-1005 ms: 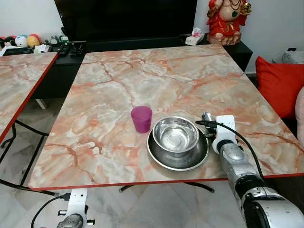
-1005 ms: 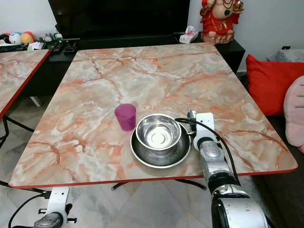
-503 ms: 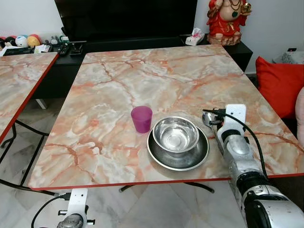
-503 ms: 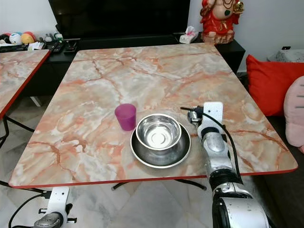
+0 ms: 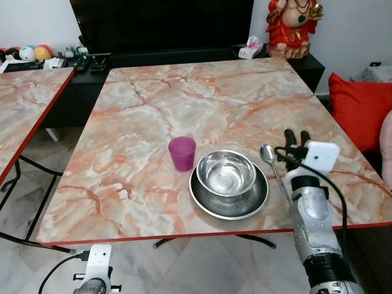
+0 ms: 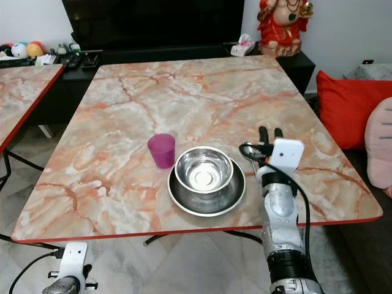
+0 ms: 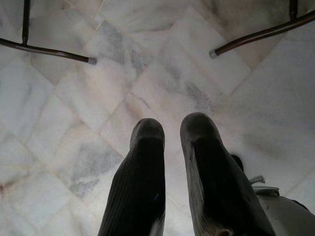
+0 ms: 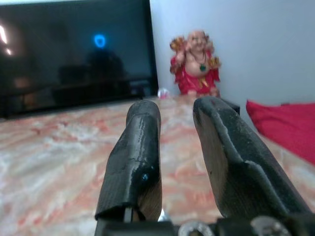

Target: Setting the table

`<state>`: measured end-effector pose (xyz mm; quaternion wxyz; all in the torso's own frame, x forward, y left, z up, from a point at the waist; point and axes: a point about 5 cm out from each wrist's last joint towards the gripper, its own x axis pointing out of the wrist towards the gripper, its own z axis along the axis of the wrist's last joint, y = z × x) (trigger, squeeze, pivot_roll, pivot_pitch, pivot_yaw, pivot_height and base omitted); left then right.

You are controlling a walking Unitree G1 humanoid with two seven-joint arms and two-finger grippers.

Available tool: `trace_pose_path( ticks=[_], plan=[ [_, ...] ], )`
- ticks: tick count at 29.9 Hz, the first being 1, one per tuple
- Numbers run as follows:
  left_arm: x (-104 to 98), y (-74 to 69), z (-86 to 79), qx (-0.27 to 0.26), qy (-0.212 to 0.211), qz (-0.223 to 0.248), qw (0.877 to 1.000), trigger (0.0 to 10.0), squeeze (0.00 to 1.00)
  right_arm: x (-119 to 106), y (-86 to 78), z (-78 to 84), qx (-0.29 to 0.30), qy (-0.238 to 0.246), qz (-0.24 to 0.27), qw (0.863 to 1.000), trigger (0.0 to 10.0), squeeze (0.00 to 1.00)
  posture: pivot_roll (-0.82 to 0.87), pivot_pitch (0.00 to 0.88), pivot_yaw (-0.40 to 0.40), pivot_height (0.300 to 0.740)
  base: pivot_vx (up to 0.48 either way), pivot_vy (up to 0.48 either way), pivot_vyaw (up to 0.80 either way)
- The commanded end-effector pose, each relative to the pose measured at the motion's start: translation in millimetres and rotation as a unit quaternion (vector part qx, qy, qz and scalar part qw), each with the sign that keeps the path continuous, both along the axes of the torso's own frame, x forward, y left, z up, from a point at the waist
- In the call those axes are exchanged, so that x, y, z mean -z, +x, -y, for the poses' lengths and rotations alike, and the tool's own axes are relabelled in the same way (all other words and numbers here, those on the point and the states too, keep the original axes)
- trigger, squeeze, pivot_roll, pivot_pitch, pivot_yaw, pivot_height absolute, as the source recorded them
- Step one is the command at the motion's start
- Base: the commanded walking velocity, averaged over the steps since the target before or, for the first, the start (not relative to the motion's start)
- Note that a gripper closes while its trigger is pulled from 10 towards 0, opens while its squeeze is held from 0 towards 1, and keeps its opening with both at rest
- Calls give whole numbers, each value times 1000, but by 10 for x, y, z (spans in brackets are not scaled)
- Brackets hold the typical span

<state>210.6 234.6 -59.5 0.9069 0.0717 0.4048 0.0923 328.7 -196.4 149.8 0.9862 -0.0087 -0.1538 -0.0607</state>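
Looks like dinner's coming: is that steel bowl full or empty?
Empty. The bowl shows only its bare shiny bottom as it sits on the plate.

you have a large dark television screen (image 5: pixel 162 24) against the far wall, above a low black cabinet (image 5: pixel 184 56) that runs behind the dining surface. on the cabinet's right end stands a red and gold laughing figurine (image 5: pixel 291 26), with a small tissue packet (image 5: pixel 250 47) just beside it. on its left end you will find a cluster of small objects, among them round coloured toys (image 5: pixel 30 52) and dark remote-like items (image 5: pixel 89 60); finer detail cannot be made out. a second marble-topped table with a red edge (image 5: pixel 24 110) sits to the left, on black metal legs. a red cushion (image 5: pixel 361 110) lies at the right, with a pink one (image 6: pixel 381 144) near it. the floor is pale marble tile (image 7: pixel 74 98).
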Motion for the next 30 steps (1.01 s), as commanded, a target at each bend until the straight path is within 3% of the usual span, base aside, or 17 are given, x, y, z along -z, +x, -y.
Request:
trace_pose_path(
  ticks=[1,12,17,25,30],
  plan=[
    [20,-50,-38,-10,0,-7,1000,10000,0,-38,5,-23,-5,-3,3,1000,10000,0,23,0,47,740,0,315,0],
    [36,-76,-38,-7,1,-13,1000,10000,0,-200,-9,-165,-19,22,13,999,10000,0,30,0,51,740,0,324,0],
    [41,-90,-50,-6,1,-16,1000,10000,0,-250,-17,-199,-26,11,19,999,10000,0,34,0,52,740,0,325,0],
    [31,-68,-44,-5,1,-14,1000,10000,0,-344,-9,-236,-35,5,29,999,10000,0,40,0,54,740,0,326,730],
    [31,-62,-33,-5,0,-14,1000,10000,0,-352,-10,-221,-33,15,31,999,10000,0,41,0,54,740,0,326,203]
  ],
)
